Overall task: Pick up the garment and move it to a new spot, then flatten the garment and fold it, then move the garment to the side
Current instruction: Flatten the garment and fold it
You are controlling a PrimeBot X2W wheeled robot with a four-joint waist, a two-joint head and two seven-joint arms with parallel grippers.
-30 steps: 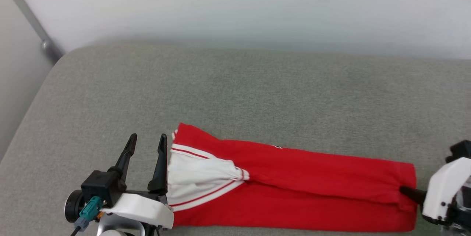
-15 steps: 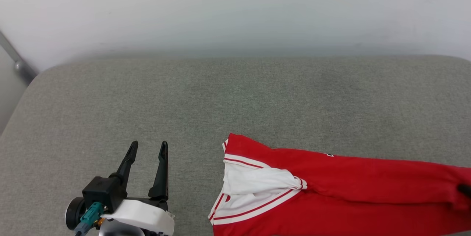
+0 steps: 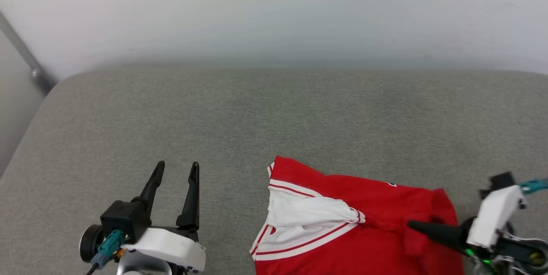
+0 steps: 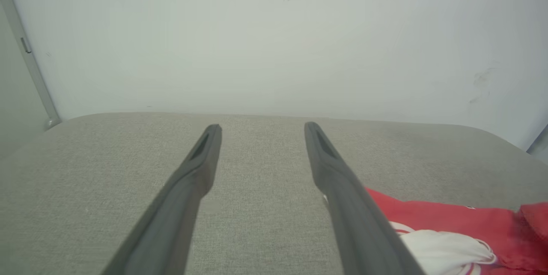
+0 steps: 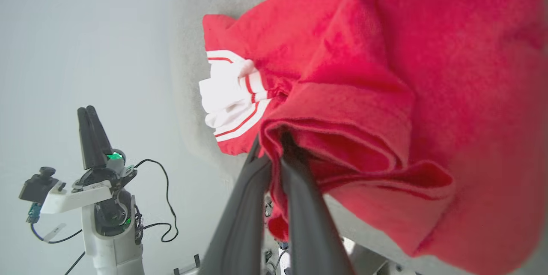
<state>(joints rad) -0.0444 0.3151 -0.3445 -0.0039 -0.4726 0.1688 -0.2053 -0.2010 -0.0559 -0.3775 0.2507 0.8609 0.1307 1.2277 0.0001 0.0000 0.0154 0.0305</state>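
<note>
The red shirt (image 3: 376, 240) lies on the near right part of a grey cushion (image 3: 257, 116), running off the bottom edge of the head view. It is folded into a long band. Its white sleeve (image 3: 308, 215), edged with red stripes, is tucked across the left end, on top of the red cloth. The right end is bunched up and turned back on itself rather than lying flat.

That bunched end is in the right gripper (image 3: 413, 225), which reaches in from the right with its two dark fingers pressed together. In the right wrist view the fingers are clamped tight on a thick folded edge of the shirt (image 5: 428, 73), several red layers pinched at the right gripper (image 5: 274, 150) and spilling around it.

The left gripper (image 3: 177, 165) sits well to the left of the shirt, not touching it. Its fingers are spread wide with nothing between them, pointing away over bare cushion. The left wrist view looks between those parted fingers, with the shirt (image 4: 449, 223) low on the right.

Behind the cushion is a plain pale wall (image 3: 274, 9), with a thin metal pole (image 3: 25, 56) slanting down at the far left.
</note>
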